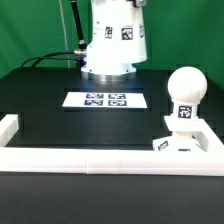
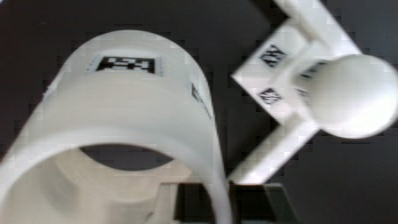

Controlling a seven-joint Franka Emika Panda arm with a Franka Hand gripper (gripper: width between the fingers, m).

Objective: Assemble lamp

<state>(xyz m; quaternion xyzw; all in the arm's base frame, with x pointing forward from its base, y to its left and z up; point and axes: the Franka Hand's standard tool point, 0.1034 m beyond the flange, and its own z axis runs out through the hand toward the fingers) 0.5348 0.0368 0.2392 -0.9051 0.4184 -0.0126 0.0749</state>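
The white truncated-cone shade [image 1: 116, 40] hangs in the air at the back, above the table; it carries small tags. In the wrist view the shade [image 2: 125, 110] fills the picture's near side, with its open mouth toward the camera. My gripper [image 2: 226, 200] is shut on the shade's thin wall, one dark pad on each side. The ball bulb [image 1: 185, 92] stands upright by its neck in the low square base block [image 1: 186, 143] at the exterior view's right. Bulb [image 2: 350, 92] and base [image 2: 270, 72] also show beyond the shade in the wrist view, apart from it.
The marker board [image 1: 105, 100] lies flat on the black table below the shade. A long white border rail [image 1: 90, 157] runs along the front, with a short flat arm running back at the exterior view's left. Cables hang at the back left.
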